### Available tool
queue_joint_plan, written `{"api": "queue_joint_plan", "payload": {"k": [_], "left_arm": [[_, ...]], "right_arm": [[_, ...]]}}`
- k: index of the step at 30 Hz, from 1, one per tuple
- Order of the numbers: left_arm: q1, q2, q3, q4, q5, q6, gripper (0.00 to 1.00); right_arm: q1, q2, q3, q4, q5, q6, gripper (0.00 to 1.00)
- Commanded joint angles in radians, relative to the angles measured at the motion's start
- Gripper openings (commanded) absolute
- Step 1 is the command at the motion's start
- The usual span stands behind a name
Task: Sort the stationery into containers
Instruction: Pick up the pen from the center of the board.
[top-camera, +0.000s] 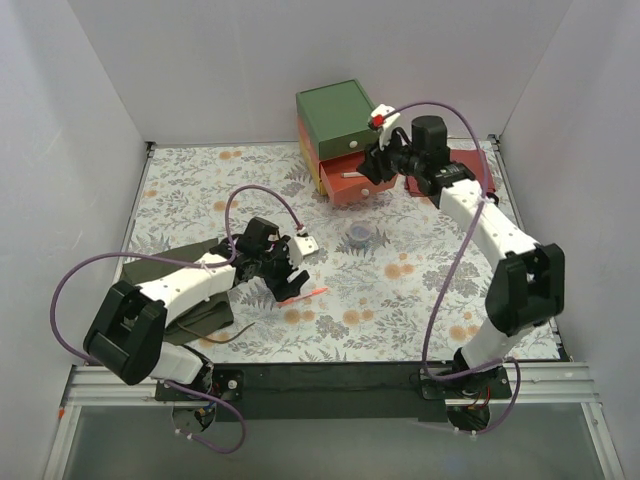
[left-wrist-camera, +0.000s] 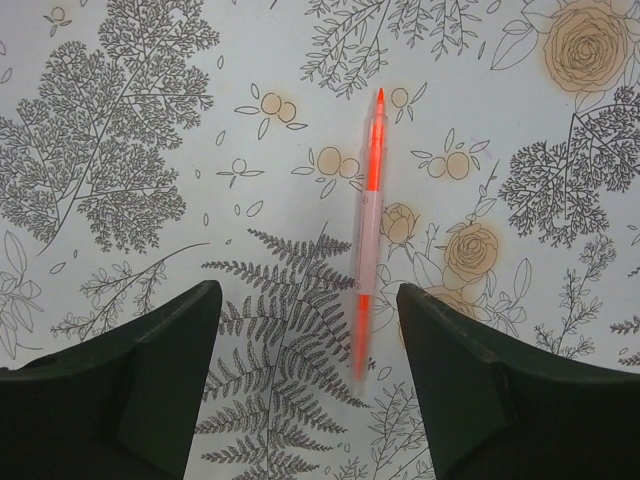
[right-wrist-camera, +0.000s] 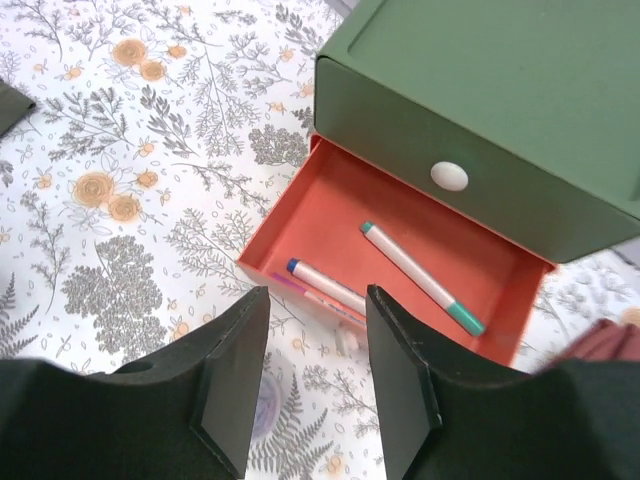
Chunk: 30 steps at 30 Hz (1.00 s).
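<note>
The orange pen (left-wrist-camera: 368, 230) lies on the table (left-wrist-camera: 150, 250) between the spread fingers of the left gripper (left-wrist-camera: 305, 300). Its long axis runs 12 to 6 o'clock, nearer the 3 o'clock finger. The right gripper (right-wrist-camera: 318, 295), also spread, hovers over the open red drawer (right-wrist-camera: 340, 195). Only that wrist view clearly shows 3 pens (right-wrist-camera: 420, 277) inside.

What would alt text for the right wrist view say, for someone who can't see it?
A salmon-red drawer stands pulled open, holding a white pen with teal tips, a blue-tipped pen and a purple pen. Above it is a green drawer with a white knob; the right tool hangs open over a floral table cover.
</note>
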Motion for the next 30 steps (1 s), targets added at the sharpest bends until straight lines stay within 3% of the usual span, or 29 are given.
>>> {"api": "queue_joint_plan", "payload": {"k": [1,6,17,23,30], "left_arm": [[-0.003,0.029,0.012,-0.019,0.051,0.042,0.67],[-0.005,0.065,0.029,-0.030,0.115,0.068,0.54],[-0.032,0.137,0.031,-0.018,0.152,0.048,0.48],[-0.089,0.167,-0.001,0.063,0.042,-0.015,0.41],[-0.175,0.171,-0.057,0.073,-0.041,0.010,0.26]], "right_arm": [[-0.006,-0.152,-0.126,0.029,0.010,-0.048,0.53],[-0.033,-0.235,-0.226,0.043,0.045,0.010,0.54],[-0.090,-0.303,-0.321,0.057,0.077,0.021,0.53],[-0.124,-0.332,-0.364,0.063,0.074,0.017,0.53],[-0.155,-0.379,-0.421,0.060,0.059,-0.046,0.52]]}}
